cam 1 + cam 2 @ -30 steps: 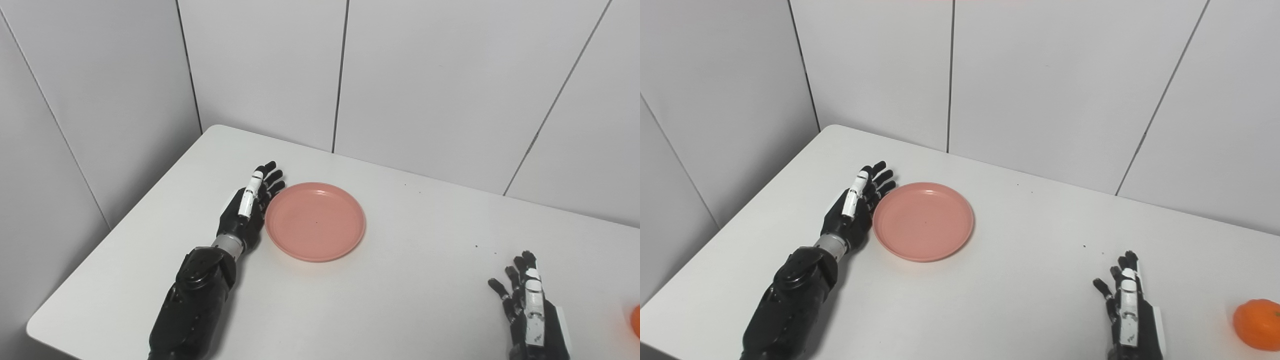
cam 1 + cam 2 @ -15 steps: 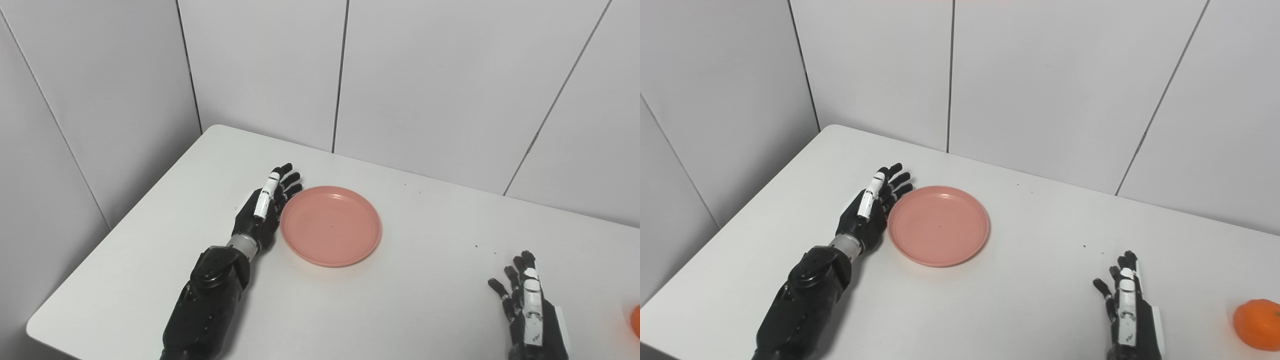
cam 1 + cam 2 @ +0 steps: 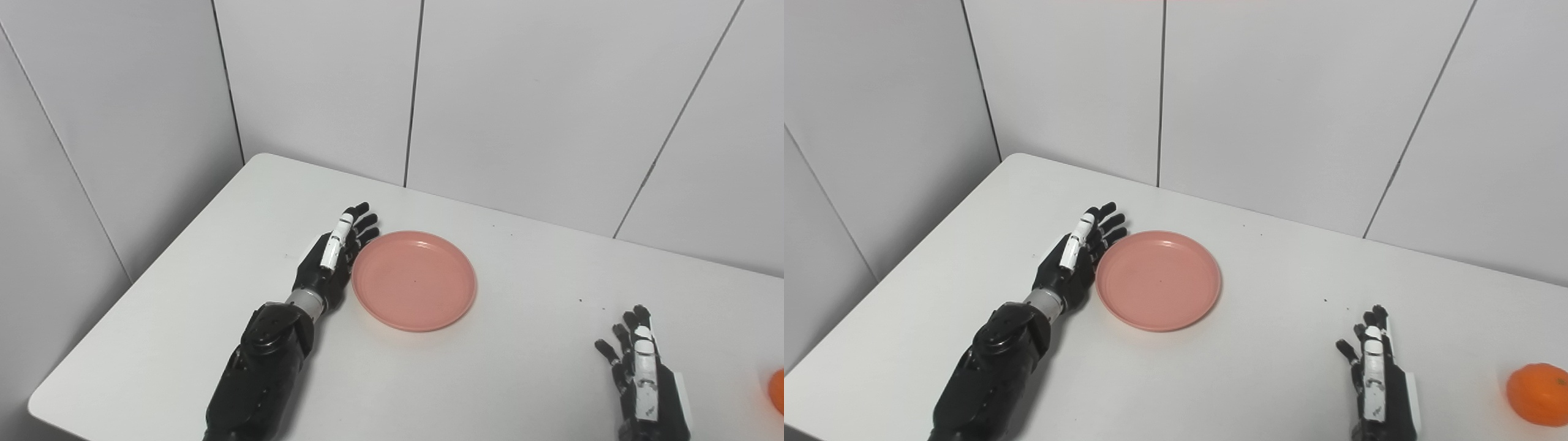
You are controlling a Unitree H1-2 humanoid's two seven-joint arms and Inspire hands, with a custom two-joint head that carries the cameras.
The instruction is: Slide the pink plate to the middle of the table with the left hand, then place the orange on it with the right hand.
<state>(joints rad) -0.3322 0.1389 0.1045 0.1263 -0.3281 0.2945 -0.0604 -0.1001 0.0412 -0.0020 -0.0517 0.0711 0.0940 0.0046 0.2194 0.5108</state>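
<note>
Fingers point(image 3: 367, 222) of my left hand point(image 3: 331, 260) are stretched out straight and a little apart, holding nothing, with the hand standing on its edge on the white table point(image 3: 520, 380) and its palm side pressed against the left rim of the pink plate point(image 3: 414, 280). From where I sit the fingertips reach just past the plate's far-left curve, and the black forearm point(image 3: 263, 367) runs back from the wrist to the bottom edge. I see the plate lying flat and bare, somewhat left of the table's middle. Over on my right, my right hand point(image 3: 1375, 373) rests low near the front of the table, also with fingers extended and spread, gripping nothing, well apart from the plate. I find the orange point(image 3: 1538, 394) sitting on the table to the right of that hand, near the picture's right border in the right eye view and only a sliver of it showing in the left eye view; hand and fruit are not touching. Grey wall panels point(image 3: 520, 92) stand behind the table on the far and left sides.
</note>
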